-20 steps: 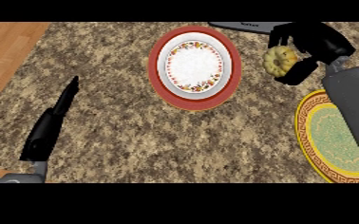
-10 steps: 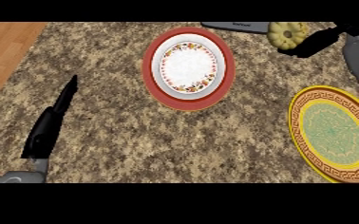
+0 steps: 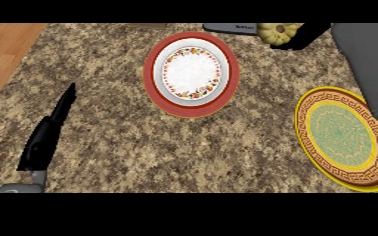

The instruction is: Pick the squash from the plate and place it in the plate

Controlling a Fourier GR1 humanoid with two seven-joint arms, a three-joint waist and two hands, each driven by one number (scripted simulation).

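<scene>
Speckled stone counter (image 3: 148,145) is shown with the squash (image 3: 278,32) now carried to the far edge, beyond the red plate (image 3: 156,87); the yellow plate (image 3: 314,145) lies vacated. Right hand (image 3: 308,35): holding the squash. Left hand (image 3: 46,137) rests straight-fingered, holding nothing.

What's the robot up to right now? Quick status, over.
Left hand open, resting at left edge. Right hand shut on squash, top edge. Red-rimmed plate and yellow plate both bare. Nothing between.
</scene>
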